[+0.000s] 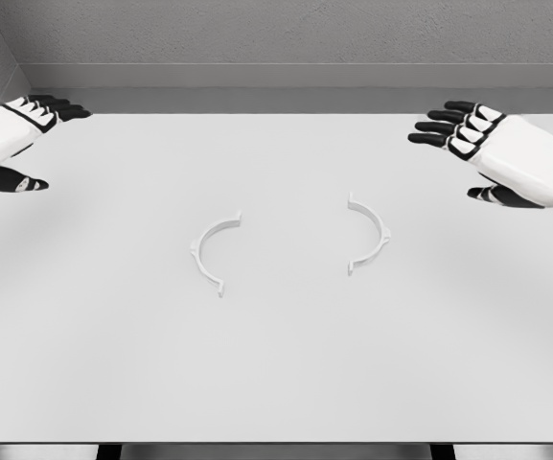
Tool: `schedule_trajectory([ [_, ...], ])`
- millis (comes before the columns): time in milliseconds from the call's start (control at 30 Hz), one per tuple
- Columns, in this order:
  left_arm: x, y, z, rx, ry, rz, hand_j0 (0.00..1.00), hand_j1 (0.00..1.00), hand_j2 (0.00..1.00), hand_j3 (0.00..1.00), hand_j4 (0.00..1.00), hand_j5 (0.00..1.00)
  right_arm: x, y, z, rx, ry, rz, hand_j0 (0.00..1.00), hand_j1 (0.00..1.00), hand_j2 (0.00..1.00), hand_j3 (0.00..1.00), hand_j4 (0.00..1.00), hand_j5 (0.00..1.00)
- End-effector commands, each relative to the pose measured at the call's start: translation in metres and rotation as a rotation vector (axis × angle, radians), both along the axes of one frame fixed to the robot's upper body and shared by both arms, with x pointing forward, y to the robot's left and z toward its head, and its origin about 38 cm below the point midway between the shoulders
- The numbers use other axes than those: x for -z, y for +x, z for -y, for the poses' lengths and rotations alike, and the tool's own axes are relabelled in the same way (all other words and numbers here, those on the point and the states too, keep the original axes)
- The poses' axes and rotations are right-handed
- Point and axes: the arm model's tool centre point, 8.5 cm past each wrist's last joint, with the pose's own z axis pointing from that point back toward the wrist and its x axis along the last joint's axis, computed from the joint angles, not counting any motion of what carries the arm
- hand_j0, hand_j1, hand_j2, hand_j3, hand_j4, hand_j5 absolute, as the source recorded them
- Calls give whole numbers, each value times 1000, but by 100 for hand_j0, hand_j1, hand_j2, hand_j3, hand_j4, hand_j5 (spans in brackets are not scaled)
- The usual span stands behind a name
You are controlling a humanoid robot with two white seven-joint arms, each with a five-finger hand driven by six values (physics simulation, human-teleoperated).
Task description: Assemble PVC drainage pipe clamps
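Nothing grasped yet: your left hand [12, 139] and right hand [506, 153] hover spread, empty. Both clamp halves, left half [214, 251] and right half [370, 235], lie well inboard, apart. Reach in next.

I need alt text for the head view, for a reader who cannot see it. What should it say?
Two white plastic half-ring clamp pieces, the left half-ring and the right half-ring, lie apart on a white table, their open sides facing each other. The robot's left hand and right hand, white with black fingers, are open near the far corners and hold nothing.
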Motion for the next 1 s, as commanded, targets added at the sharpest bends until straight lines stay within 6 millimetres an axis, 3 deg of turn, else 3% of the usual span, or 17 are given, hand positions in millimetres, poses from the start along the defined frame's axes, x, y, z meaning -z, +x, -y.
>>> schedule_trajectory([
  [0,8,-3,19,53,44,-9,100,100,100,100,100,100,1,0,-1,-1,8,-6,100,100,100,100,100,100],
  [100,17,-6,32,92,58,-30,100,100,100,100,100,100,4,0,-1,3,10,-17,100,100,100,100,100,100],
  [200,16,-6,36,102,56,-26,100,100,100,100,100,100,22,4,-1,13,16,-76,100,100,100,100,100,100],
  [267,21,-6,43,116,44,-33,100,100,100,100,100,100,24,16,-9,43,9,-74,100,100,100,100,100,100],
  [400,35,-6,61,147,44,-53,100,100,100,100,100,100,58,55,-31,49,-125,-149,100,100,100,100,100,100],
  [500,49,-6,80,187,59,-69,100,100,100,100,100,100,82,71,-47,47,-154,-201,100,100,100,100,100,100],
  [600,49,-9,87,206,61,-65,100,100,100,100,100,100,103,88,-47,76,-201,-265,100,100,100,100,100,100],
  [733,54,-14,96,238,67,-79,100,100,100,100,100,100,113,97,-55,77,-238,-285,100,100,100,100,100,100],
  [967,52,-27,109,290,66,-72,100,100,100,100,100,100,124,94,-62,55,-267,-303,100,100,100,100,100,100],
])
